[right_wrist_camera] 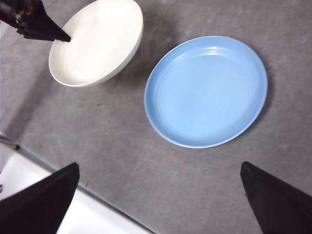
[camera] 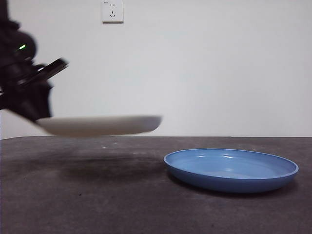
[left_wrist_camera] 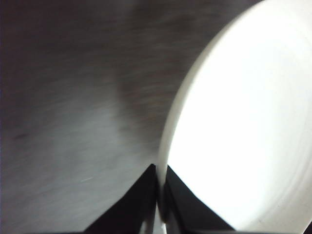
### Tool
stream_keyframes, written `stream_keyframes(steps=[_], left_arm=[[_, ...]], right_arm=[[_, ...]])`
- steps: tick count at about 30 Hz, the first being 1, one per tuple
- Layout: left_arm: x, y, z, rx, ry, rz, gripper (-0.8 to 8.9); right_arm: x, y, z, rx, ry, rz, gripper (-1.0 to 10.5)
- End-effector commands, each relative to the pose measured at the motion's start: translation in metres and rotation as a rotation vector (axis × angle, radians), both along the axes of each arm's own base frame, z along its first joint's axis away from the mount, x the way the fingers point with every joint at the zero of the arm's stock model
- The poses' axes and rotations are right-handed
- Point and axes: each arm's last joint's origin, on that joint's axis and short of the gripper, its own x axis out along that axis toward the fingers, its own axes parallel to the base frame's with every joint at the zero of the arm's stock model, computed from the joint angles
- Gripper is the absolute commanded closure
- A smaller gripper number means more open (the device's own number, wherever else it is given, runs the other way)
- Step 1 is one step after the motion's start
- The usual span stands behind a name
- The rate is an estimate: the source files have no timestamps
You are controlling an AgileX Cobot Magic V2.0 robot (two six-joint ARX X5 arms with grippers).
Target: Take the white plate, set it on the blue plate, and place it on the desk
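Observation:
The white plate [camera: 102,125] hangs level above the desk [camera: 97,195], held by its left rim in my left gripper [camera: 41,117], which is shut on it. The left wrist view shows both black jaws pinching the rim of the white plate [left_wrist_camera: 243,126]. To its right the blue plate [camera: 230,168] rests on the desk, apart from it. From high above, the right wrist view shows the white plate [right_wrist_camera: 97,41], the left gripper [right_wrist_camera: 61,36] on its rim and the blue plate [right_wrist_camera: 207,90]. My right gripper [right_wrist_camera: 161,195] is open, well clear of both.
A white wall with a power socket [camera: 112,10] stands behind the desk. In the right wrist view the edge of the desk [right_wrist_camera: 73,183] runs close to my right gripper's jaws, with a pale floor beyond.

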Motion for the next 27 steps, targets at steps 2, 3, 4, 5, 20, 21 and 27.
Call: stream_keyframes(steps=[2,3,4,5,20,21,27], left_arm=[[0.006,-0.033,0.018,-0.026,-0.043,-0.034,8.03],[0.006,-0.041,0.021,-0.032,-0.055,-0.044,8.03],[0.006,-0.050,0.024,-0.039,-0.067,-0.059,8.03],[0.007,-0.060,0.026,-0.046,-0.076,-0.072,8.03],[0.032,-0.178,0.007,-0.051,-0.051,-0.275,8.03],[0.033,-0.183,0.004,-0.041,-0.047,-0.281,8.03],[0.034,-0.205,-0.014,-0.015,-0.022,-0.318,8.03]], right_arm=[[-0.004,-0.001,0.012,-0.002,-0.036,-0.005,2.9],[-0.004,-0.001,0.014,-0.001,-0.040,-0.005,2.9],[-0.005,-0.001,0.015,-0.001,-0.042,-0.005,2.9],[-0.006,-0.001,0.016,-0.002,-0.044,-0.006,2.9],[-0.011,-0.003,0.016,-0.017,-0.036,-0.017,2.9],[-0.012,-0.003,0.016,-0.015,-0.038,-0.018,2.9],[-0.014,-0.004,0.016,-0.013,-0.044,-0.020,2.9]])
